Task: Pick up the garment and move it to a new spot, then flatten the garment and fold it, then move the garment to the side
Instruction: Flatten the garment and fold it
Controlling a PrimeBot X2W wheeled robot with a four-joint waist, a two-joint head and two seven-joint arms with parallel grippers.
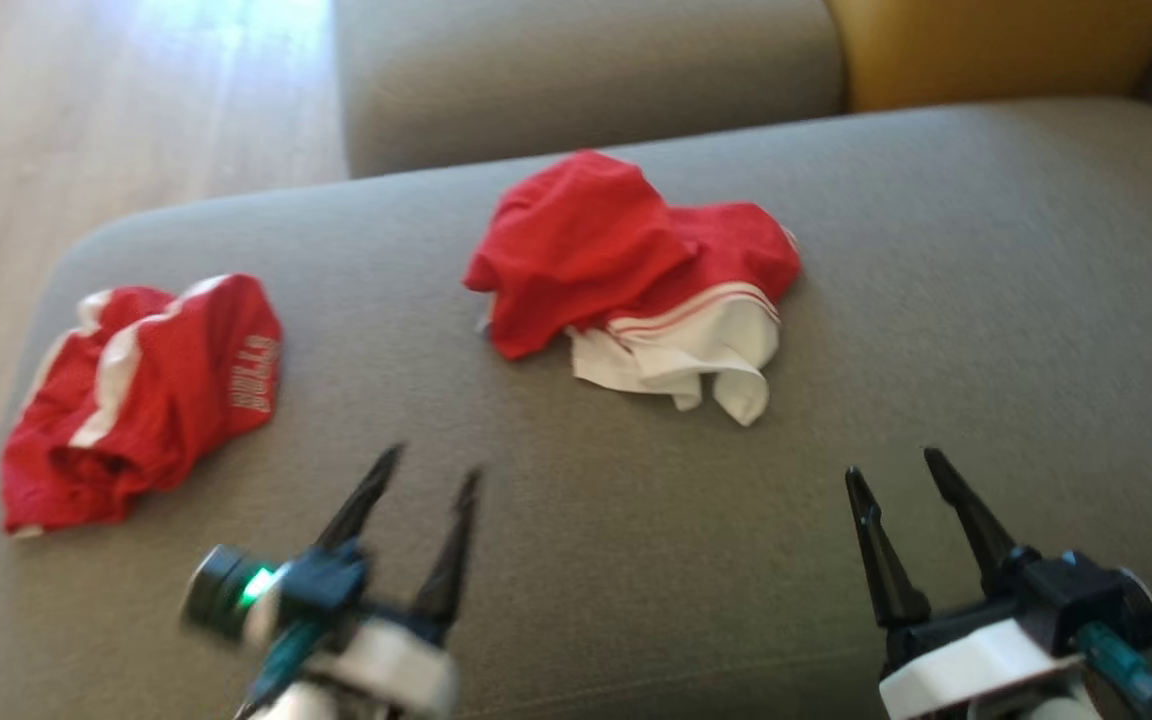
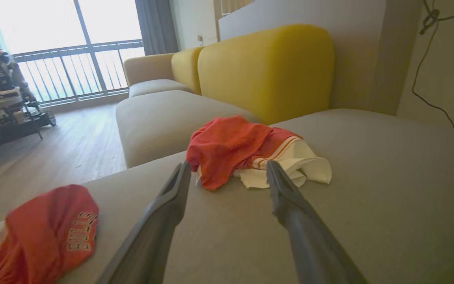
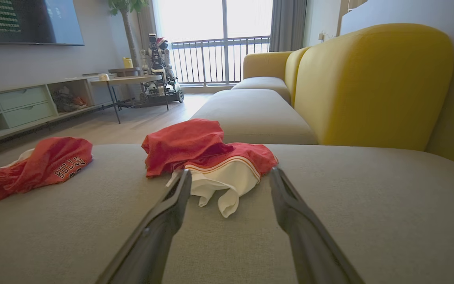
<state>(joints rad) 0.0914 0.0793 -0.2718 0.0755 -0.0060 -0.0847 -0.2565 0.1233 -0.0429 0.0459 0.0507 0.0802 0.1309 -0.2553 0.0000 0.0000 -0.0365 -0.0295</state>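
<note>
- Head view: the whole picture is soft. My left gripper point(image 1: 431, 468), at the lower left, is smeared, and its body is cut off by the bottom edge. My right gripper point(image 1: 891, 468), at the lower right, is sharper and is cut off the same way.
- Both pairs of jaws are spread apart with nothing between them, and their tips hang over bare grey seat cushion point(image 1: 986, 330).
- The red-and-white garment point(image 1: 626, 270) lies crumpled a little above the centre of the frame, well apart from both sets of fingertips. Red cloth is heaped over a striped band, and white folds spill toward the bottom of the frame. It is so bunched up that I cannot tell what kind of garment it is.
- Left wrist view: that heap sits just past my two fingertips, in the middle of the frame, and bare cushion lies between us.
- A second red garment point(image 1: 141, 400) lies at the left edge of the cushion.
  - In the head view its lettering is sideways and hard to read.
  - In the right wrist view the lettering reads BULLS.
  - In the left wrist view the garment is cut off at the lower left corner.
- Behind the heap stands a yellow backrest point(image 3: 373, 83), and another seat cushion point(image 3: 254, 114) lies beyond it.
- The wooden floor point(image 1: 86, 120) takes up the upper left of the head view.
- Right wrist view, upper left: there is a dark screen point(image 3: 26, 19), a low cabinet point(image 3: 22, 106) and a side table point(image 3: 128, 81). The things on the table are too small to make out.
</note>
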